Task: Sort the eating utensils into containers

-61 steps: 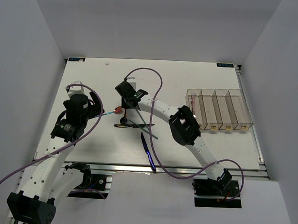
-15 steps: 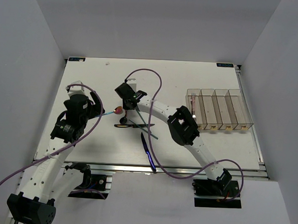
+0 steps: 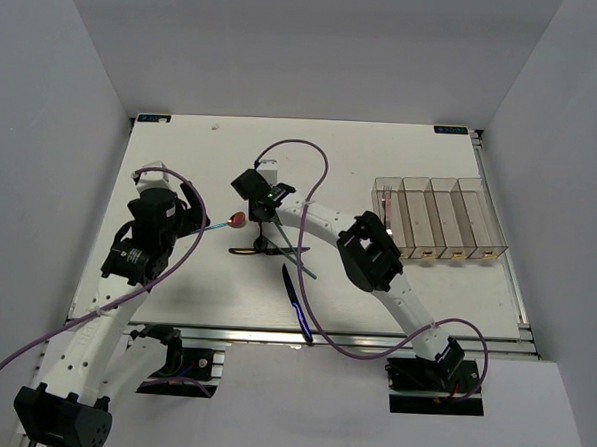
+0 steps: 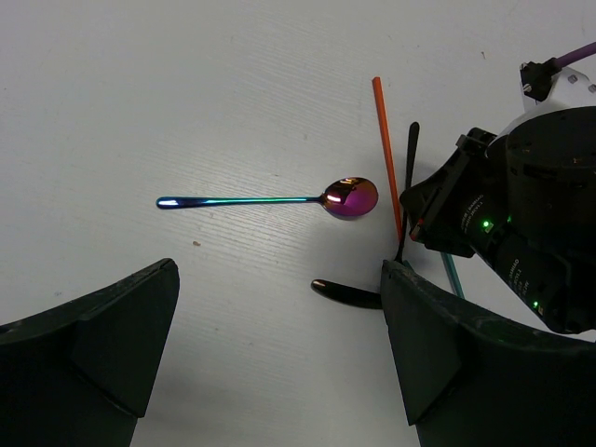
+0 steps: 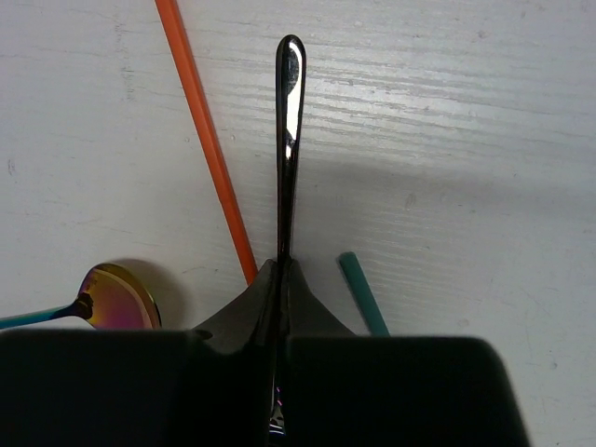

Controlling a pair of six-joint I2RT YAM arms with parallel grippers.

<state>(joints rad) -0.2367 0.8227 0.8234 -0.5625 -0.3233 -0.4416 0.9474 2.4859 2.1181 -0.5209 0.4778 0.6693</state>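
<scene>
My right gripper point(image 5: 279, 272) is shut on the slim handle of the black spoon point(image 5: 290, 140), which lies on the white table; its other end is hidden under the jaws. In the top view this gripper point(image 3: 263, 220) is over the utensil pile at the table's middle. A red chopstick point(image 5: 207, 140) and a teal chopstick point(image 5: 361, 293) flank it. The red-bowled spoon point(image 4: 349, 198) with its teal handle lies to the left. A dark utensil end point(image 4: 345, 293) lies nearby. The blue knife point(image 3: 296, 302) is nearer the front. My left gripper point(image 4: 279, 307) is open and empty, left of the pile.
The four joined clear containers point(image 3: 471, 225) stand at the right; the leftmost holds a fork point(image 3: 387, 202). Purple cables point(image 3: 316, 169) loop over the right arm and beside the left arm. Grey walls enclose the table.
My right gripper has shifted slightly toward the near side over the pile. The dark utensil end below it has moved a little to the right. The left arm has not moved.
</scene>
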